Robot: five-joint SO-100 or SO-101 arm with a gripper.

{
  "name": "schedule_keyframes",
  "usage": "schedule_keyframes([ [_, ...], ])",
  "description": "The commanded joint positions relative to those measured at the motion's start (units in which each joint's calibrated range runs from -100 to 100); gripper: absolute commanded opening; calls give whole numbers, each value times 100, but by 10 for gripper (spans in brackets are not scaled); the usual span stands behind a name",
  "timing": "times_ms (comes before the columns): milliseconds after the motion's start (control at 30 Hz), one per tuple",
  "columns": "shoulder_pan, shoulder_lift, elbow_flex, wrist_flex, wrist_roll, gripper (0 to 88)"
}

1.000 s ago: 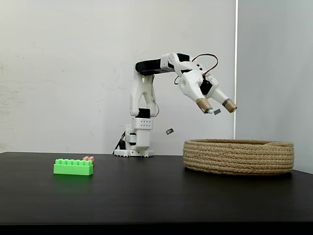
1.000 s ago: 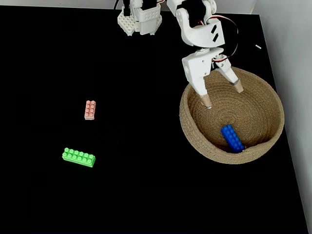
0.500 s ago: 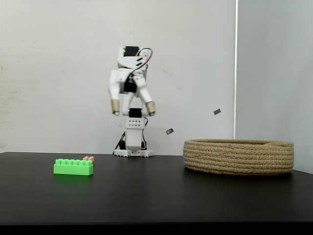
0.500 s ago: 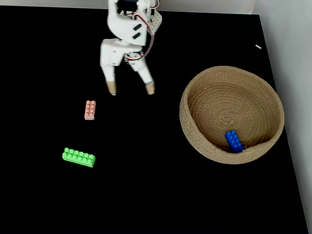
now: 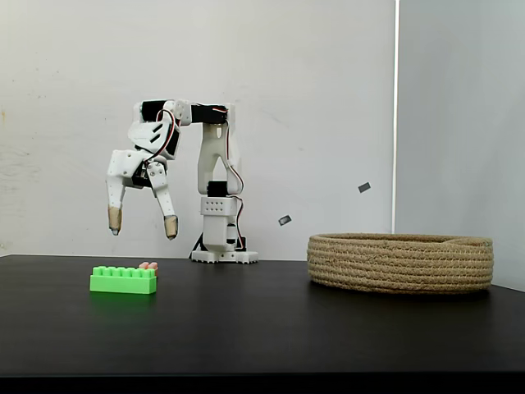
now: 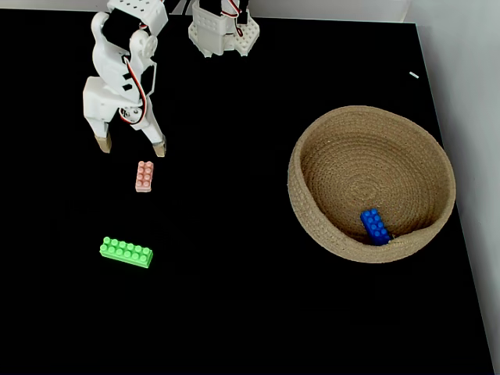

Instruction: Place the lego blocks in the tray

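Hanging spread apart with nothing between them, the two tan-tipped fingers (image 6: 159, 146) of my gripper (image 5: 142, 225) (image 6: 130, 147) are pointing down at the black table (image 6: 234, 312), clear of its surface in the side-on fixed view. I am seeing the pink brick (image 6: 144, 176) lying just in front of the fingertips in the fixed view from above, untouched, its long side running away from the arm. In the side-on view only its top is peeking over the green brick (image 5: 124, 279). The green brick (image 6: 126, 251) is lying farther out from the arm, flat and slightly angled. Well apart to the right, I am looking at the tray (image 5: 400, 262) (image 6: 312, 226) with the blue brick (image 6: 374, 226) resting inside against its near wall. The white arm (image 5: 215, 156) is standing at the table's far edge.
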Motion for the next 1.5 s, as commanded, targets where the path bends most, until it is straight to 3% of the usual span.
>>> schedule_keyframes([
  [0,48,99,-535,5,59,302],
  [1100,-315,985,204,-753,-176,237],
  [1200,-356,1028,249,-861,-244,175],
  [1300,-430,1028,386,-1069,-283,2],
  [1467,-562,907,340,-1219,-376,0],
])
